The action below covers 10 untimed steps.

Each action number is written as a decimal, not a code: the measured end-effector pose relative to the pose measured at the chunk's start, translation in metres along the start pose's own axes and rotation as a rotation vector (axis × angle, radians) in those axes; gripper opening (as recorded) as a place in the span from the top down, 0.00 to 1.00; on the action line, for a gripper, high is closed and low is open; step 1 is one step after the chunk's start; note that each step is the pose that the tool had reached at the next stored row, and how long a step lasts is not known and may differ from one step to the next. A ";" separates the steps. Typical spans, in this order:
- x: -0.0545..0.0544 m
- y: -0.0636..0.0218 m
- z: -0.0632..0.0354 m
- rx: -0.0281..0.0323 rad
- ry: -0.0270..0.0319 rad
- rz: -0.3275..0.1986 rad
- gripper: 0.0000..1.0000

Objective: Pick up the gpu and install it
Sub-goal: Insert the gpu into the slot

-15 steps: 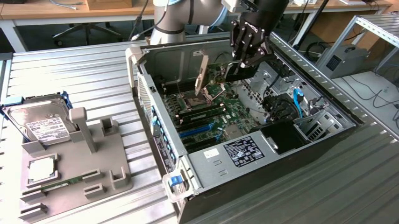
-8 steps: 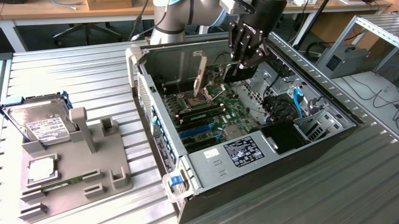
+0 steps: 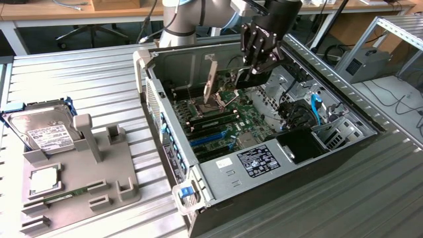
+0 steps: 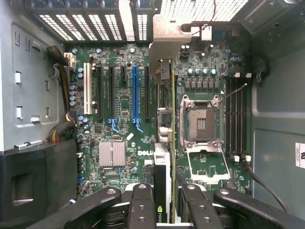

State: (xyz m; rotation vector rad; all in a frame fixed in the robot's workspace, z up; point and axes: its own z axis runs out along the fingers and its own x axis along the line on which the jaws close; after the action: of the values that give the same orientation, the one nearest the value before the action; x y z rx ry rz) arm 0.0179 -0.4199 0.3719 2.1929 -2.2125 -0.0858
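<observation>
The gpu (image 4: 162, 188) is clenched edge-on in the claw (image 3: 254, 72), held over the motherboard (image 4: 119, 109) inside the open computer case (image 3: 218, 173), and a green NVIDIA mark is seen on its edge by the fingers. "DELL" is printed on the board just beneath the claw. Well away from the claw, on the worktop (image 3: 79, 79), a hard drive (image 3: 46, 133) is laid whose white label cannot be read.

Green motherboard (image 4: 122, 107), blue slot (image 4: 135, 93), black gripper (image 4: 167, 193), grey ribbed table (image 3: 86, 84), white-labelled hard drive (image 3: 43, 131)
</observation>
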 end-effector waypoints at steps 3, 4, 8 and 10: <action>0.000 0.0014 0.0004 0.0000 0.0000 0.000 0.73; 0.000 0.0020 0.0005 0.0000 0.0000 0.000 0.73; 0.000 0.0036 0.0011 0.0000 -0.0001 0.000 0.73; 0.000 0.0044 0.0013 0.0000 0.0000 0.000 0.73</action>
State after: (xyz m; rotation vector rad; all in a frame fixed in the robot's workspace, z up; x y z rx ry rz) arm 0.0135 -0.4199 0.3709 2.1929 -2.2125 -0.0859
